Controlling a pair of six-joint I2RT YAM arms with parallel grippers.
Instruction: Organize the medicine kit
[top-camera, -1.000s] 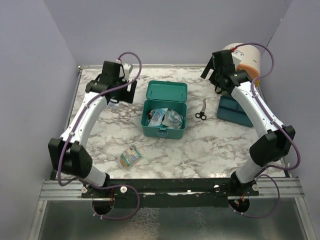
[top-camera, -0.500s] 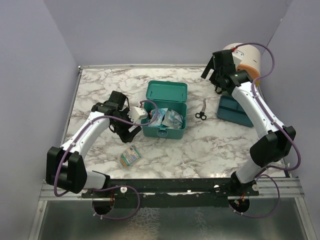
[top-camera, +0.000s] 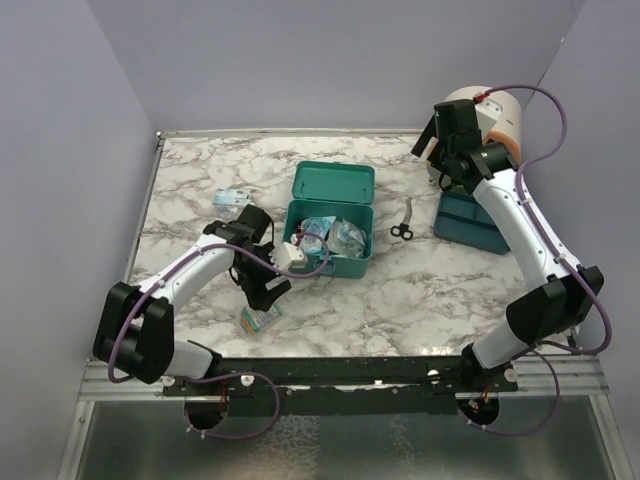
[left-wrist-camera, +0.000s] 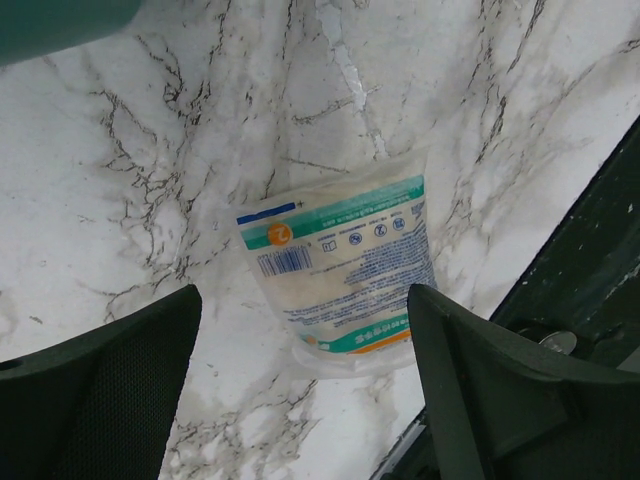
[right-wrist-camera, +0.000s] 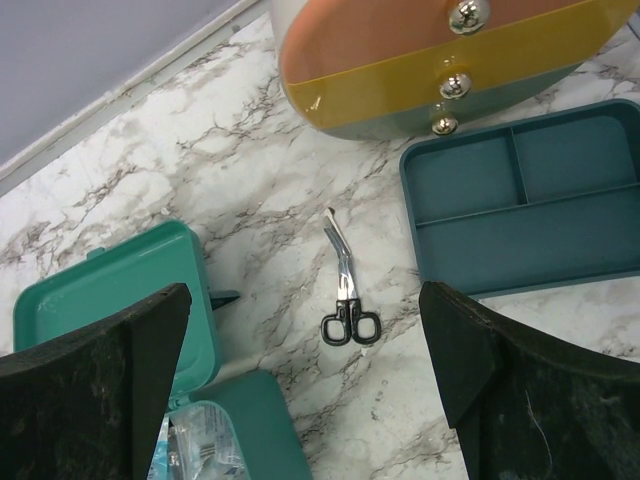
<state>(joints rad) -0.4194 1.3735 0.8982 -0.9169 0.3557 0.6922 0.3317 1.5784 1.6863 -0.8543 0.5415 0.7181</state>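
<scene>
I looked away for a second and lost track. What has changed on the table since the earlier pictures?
The left end effector swung from the far left corner toward the near edge, past the medicine kit, and now hovers open over the packet. Nothing was visibly gripped or released. The right end effector hardly shifted; the scissors and tray stayed put.

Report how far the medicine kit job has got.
Done: the medicine kit stands open with several packets inside. In hand: the left gripper, open, hovers over a flat packet in front of the kit; not gripped yet. Left: that packet, another packet at the far left, the scissors right of the kit, probably shutting the lid.
</scene>
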